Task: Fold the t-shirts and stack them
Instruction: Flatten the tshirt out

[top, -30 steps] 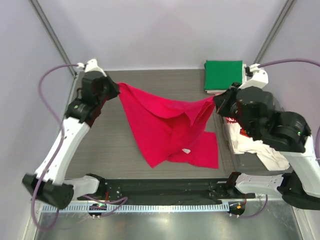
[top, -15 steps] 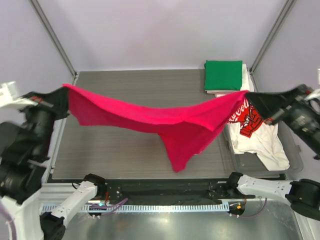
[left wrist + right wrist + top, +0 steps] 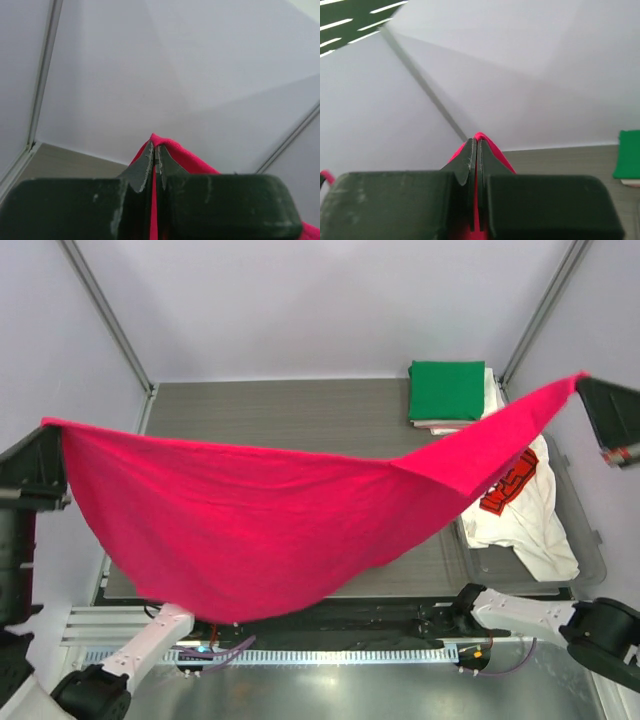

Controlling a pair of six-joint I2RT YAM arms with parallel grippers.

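Note:
The magenta-red t-shirt [image 3: 240, 530] hangs stretched in the air between both arms, high above the table. My left gripper [image 3: 48, 428] is shut on its left corner, and the cloth shows between the jaws in the left wrist view [image 3: 156, 150]. My right gripper [image 3: 585, 380] is shut on the right corner, seen in the right wrist view [image 3: 478, 145]. A folded green t-shirt [image 3: 446, 390] lies on a pale folded one at the back right. The white t-shirt with red-black print [image 3: 520, 510] lies crumpled at the right.
The grey tabletop [image 3: 300, 420] runs under the hanging shirt. The white shirt lies in a grey bin [image 3: 590, 540] at the right edge. Metal frame posts [image 3: 105, 315] rise at the back corners. The arm bases [image 3: 500, 610] sit at the near edge.
Both grippers have risen and spread far apart, lifting the red shirt off the table and stretching it wide; it now hangs as a broad sheet.

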